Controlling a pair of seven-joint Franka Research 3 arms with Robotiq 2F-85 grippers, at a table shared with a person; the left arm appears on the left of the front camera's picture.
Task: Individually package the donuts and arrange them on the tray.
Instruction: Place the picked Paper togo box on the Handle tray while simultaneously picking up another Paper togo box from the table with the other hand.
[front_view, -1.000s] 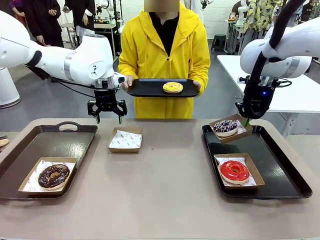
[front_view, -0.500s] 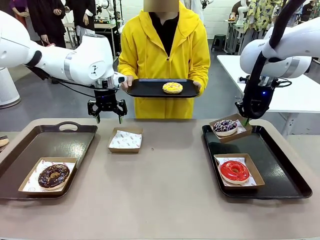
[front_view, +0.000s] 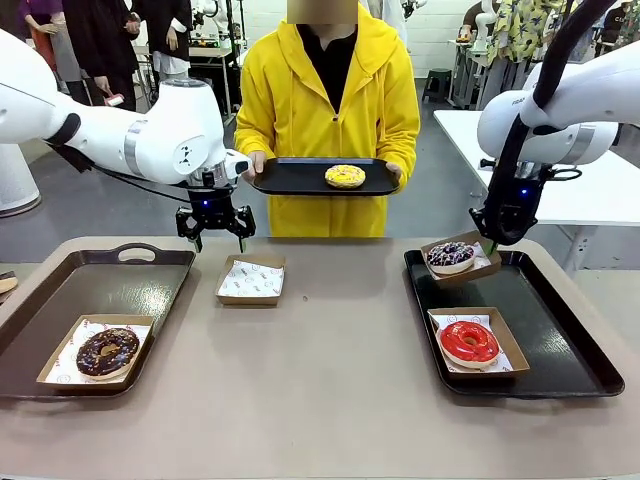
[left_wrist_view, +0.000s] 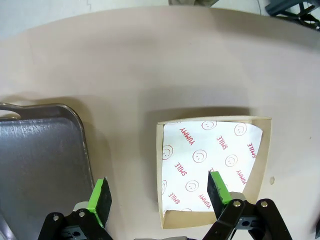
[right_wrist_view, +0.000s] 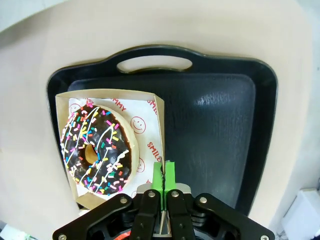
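A person holds a small black tray (front_view: 290, 181) with a yellow-iced donut (front_view: 345, 176) on it. My left gripper (front_view: 218, 241) (left_wrist_view: 160, 192) hangs open over the table, above the left side of an empty paper-lined box (front_view: 251, 279) (left_wrist_view: 212, 165). My right gripper (front_view: 492, 244) (right_wrist_view: 164, 172) is shut on the side wall of a box holding a dark sprinkled donut (front_view: 452, 254) (right_wrist_view: 97, 150); this box is held tilted above the far left corner of the right tray (front_view: 560, 335) (right_wrist_view: 215, 125). Nearer on that tray is a boxed red donut (front_view: 468, 342). A boxed chocolate donut (front_view: 107, 352) lies in the left tray (front_view: 120, 285) (left_wrist_view: 40, 150).
The person in yellow stands at the far side of the table. The table middle between the two trays is bare beige surface (front_view: 330, 370) apart from the empty box. A white table (front_view: 600, 190) stands to the right behind my right arm.
My left arm has shifted slightly, with its gripper still open over the empty box. The right gripper has kept its grip on the box. The person's tray has not moved.
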